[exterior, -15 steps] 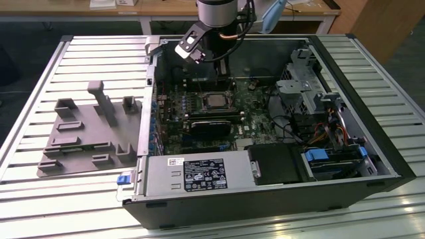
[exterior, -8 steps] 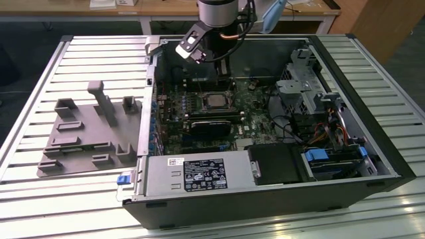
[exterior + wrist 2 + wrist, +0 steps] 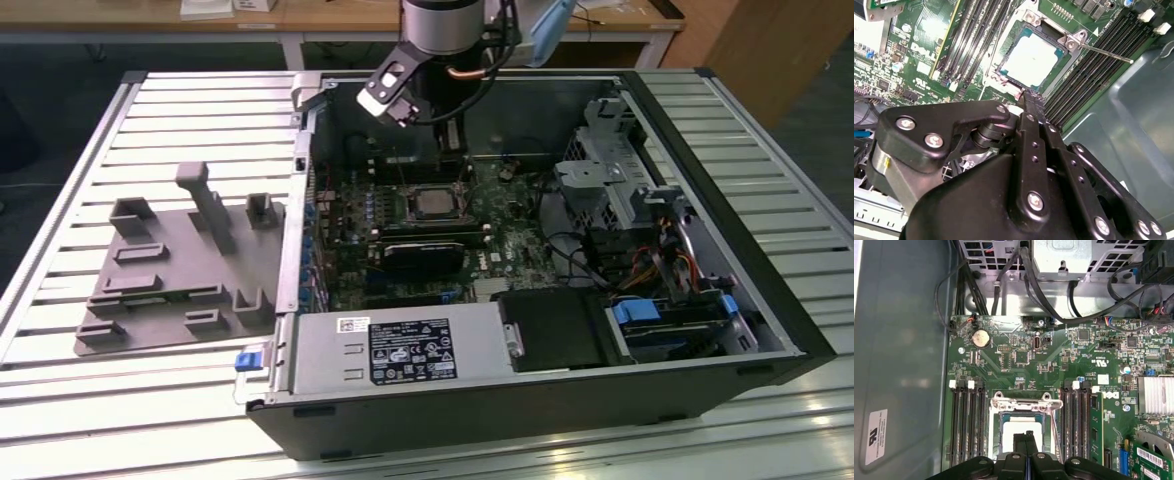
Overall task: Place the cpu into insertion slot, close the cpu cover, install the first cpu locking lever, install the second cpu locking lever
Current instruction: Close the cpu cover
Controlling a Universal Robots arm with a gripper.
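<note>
Second wrist view: cpu (image 3: 1030,59) beyond pincer (image 3: 1028,96)

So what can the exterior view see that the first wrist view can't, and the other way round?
The exterior view takes in the grey plastic holder block on the ribbed metal table. The first wrist view brings up a round silver coin battery. Both show the green circuit board and the pale square cpu, already seated.

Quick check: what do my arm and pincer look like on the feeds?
The arm is a silver-grey tube with dark and copper-coloured cables looping at its wrist. The pincer is black, made of jointed link bars dotted with silver screw heads.
</note>
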